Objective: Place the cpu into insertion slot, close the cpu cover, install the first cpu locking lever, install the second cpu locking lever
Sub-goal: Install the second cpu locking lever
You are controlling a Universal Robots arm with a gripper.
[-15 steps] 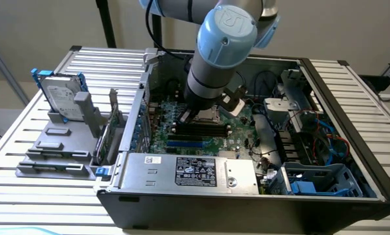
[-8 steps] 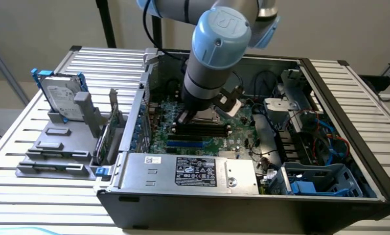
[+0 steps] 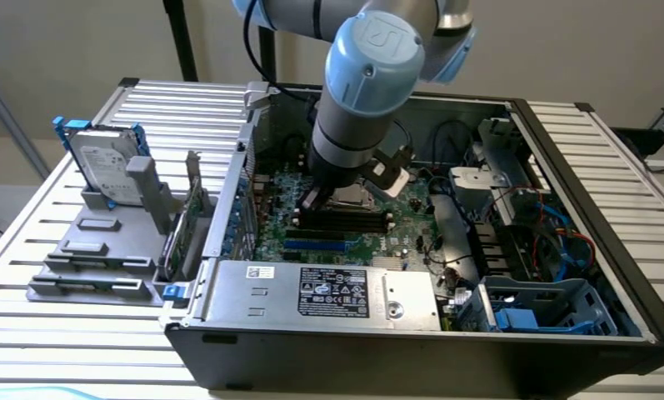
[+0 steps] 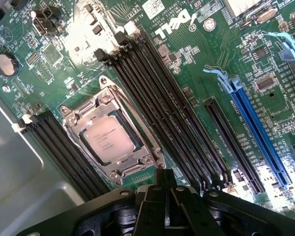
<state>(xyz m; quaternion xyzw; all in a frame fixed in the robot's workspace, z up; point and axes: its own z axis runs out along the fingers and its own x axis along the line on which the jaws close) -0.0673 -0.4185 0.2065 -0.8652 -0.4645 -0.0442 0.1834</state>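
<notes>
The cpu (image 4: 109, 138) is seen seated in the insertion slot (image 4: 88, 147), framed by the cpu cover (image 4: 111, 137) already lowered. The jaws (image 4: 164, 183) are shut, empty, held just beside the cover's edge.

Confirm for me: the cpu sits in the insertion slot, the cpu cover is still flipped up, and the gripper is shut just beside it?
Not quite. In the wrist view the cpu cover lies flat around the cpu, not flipped up. The cpu is seated in the insertion slot, and the shut gripper is beside the cover's edge.
</notes>
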